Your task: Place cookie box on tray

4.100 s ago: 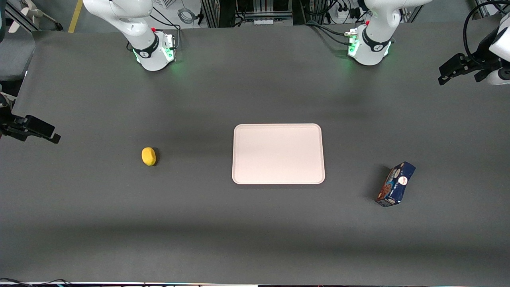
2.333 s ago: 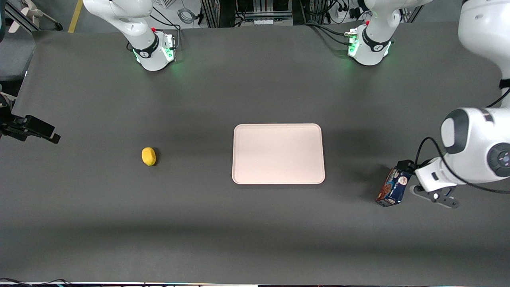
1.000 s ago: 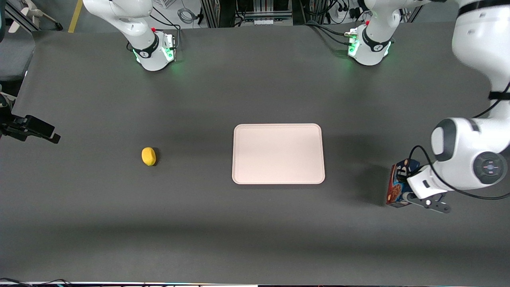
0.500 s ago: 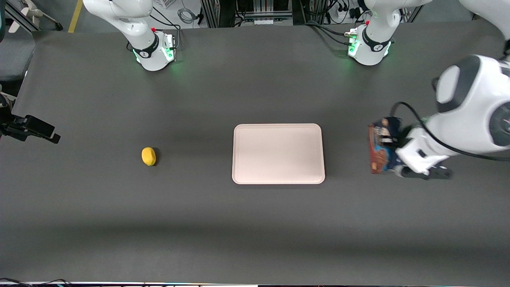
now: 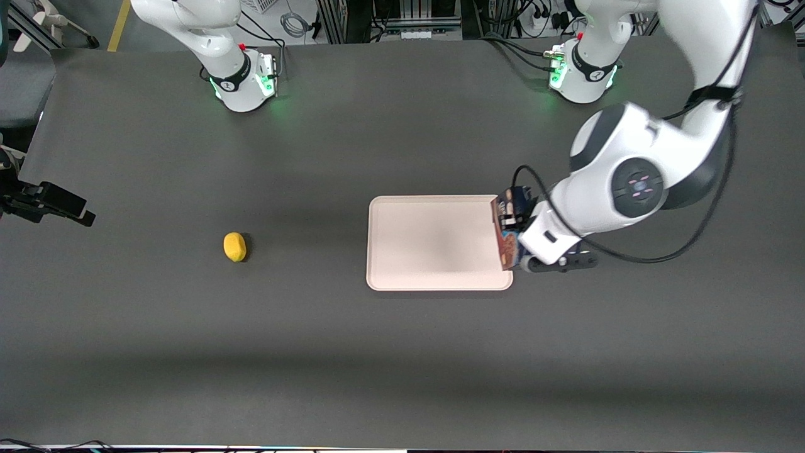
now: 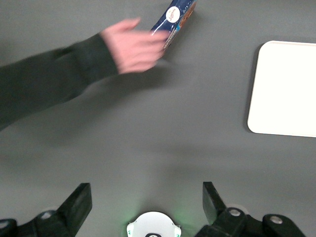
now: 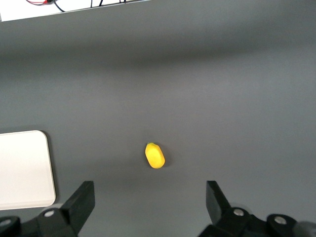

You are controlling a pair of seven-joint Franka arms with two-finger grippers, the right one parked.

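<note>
Toward the parked arm's end of the tabletop (image 5: 314, 157) a small yellow lump (image 5: 234, 246) lies by itself, well apart from everything else. The pink tray (image 5: 434, 245) sits flat in the middle with nothing resting on its floor. At the tray's edge toward the working arm, the box (image 5: 505, 242) stands on end, slightly tilted, its cookie-printed face turned to the tray and its lower part overlapping the rim from the front camera. It looks raised off the surface rather than set down. The pincer (image 5: 517, 217) is right against the box on the side away from the tray. It is clamped on the carton, though from where I stand the white wrist block covers some of the contact. The left arm (image 5: 635, 182) comes down from its base, bends sharply at a big rounded joint just beside the tray, and angles its wrist down and inward toward the box, a black cable looping around it. The wrist camera does not match this. There a person's hand (image 6: 131, 47) in a dark sleeve reaches in and touches the box (image 6: 175, 17), which lies on bare tabletop well apart from the tray (image 6: 286, 89). The parked arm's camera shows only the lump (image 7: 155, 155) and a corner of the tray (image 7: 24, 168).
</note>
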